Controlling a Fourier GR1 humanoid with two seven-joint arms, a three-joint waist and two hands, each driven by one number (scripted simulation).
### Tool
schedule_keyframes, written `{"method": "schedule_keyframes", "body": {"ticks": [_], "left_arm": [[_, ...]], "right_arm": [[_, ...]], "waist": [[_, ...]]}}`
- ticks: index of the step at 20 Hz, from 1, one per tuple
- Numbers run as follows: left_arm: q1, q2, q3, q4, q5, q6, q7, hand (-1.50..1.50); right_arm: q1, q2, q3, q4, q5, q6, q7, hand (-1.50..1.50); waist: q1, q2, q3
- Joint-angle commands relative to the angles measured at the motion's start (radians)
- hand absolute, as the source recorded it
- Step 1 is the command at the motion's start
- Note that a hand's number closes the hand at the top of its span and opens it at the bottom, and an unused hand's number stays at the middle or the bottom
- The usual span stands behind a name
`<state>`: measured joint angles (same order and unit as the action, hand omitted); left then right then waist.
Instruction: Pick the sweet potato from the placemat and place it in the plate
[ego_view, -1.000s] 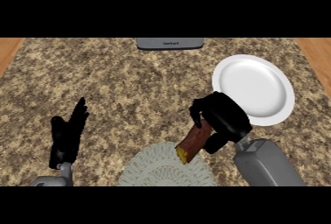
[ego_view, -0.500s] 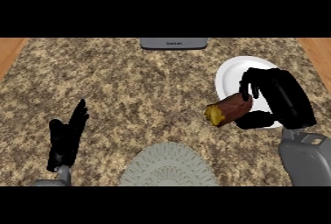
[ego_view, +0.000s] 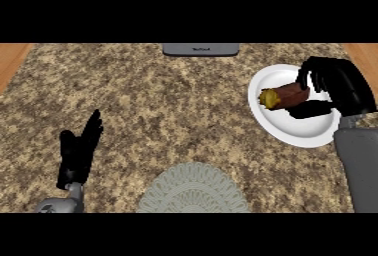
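views: one, the head view
position: above the counter (ego_view: 170, 100), at the robot's head
facing: steeply down onto the counter top, nearly plan
closeness: near; the counter fills almost the whole frame
near side: lower edge; left hand (ego_view: 77, 155) and right forearm (ego_view: 358, 165) enter from there
far side: grey appliance (ego_view: 201, 49) cut by the top edge
bottom centre: placemat (ego_view: 193, 192) cut by the lower edge
right side: plate (ego_view: 295, 127) whole, close to the edge
upper corners: wooden strips (ego_view: 11, 60) past the counter's sides
mirroring: none; right hand (ego_view: 339, 87) shows at view right
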<state>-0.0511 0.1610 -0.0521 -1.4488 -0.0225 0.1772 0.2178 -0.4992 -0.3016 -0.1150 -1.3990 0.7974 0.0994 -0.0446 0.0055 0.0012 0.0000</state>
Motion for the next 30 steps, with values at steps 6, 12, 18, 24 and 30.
{"method": "schedule_keyframes", "body": {"ticks": [6,12,18,24,30], "left_arm": [[0.041,-0.013,-0.001,-0.007,-0.011,-0.021,-0.043,0.00],[-0.029,-0.011,0.005,0.018,-0.023,-0.020,-0.007,0.00],[-0.003,-0.031,0.010,0.030,-0.013,-0.020,-0.039,0.00],[-0.018,-0.013,0.013,-0.027,-0.023,-0.020,0.044,0.00],[0.007,-0.023,0.007,-0.019,-0.043,0.001,0.001,0.00]], "right_arm": [[-0.151,-0.018,-0.001,0.418,0.097,-0.113,-0.082,1.50],[-0.252,-0.104,-0.046,0.751,0.075,-0.052,-0.235,1.50],[-0.275,-0.133,0.002,0.910,0.117,0.076,-0.266,-1.50],[-0.315,-0.141,-0.061,0.977,0.037,0.095,-0.506,-1.50],[-0.385,-0.183,-0.317,1.017,-0.249,0.283,-0.608,-1.50]], "waist": [[0.010,0.003,0.000],[0.026,0.013,0.001],[0.020,0.009,0.001],[0.015,0.005,0.001],[0.017,0.008,0.003]]}}
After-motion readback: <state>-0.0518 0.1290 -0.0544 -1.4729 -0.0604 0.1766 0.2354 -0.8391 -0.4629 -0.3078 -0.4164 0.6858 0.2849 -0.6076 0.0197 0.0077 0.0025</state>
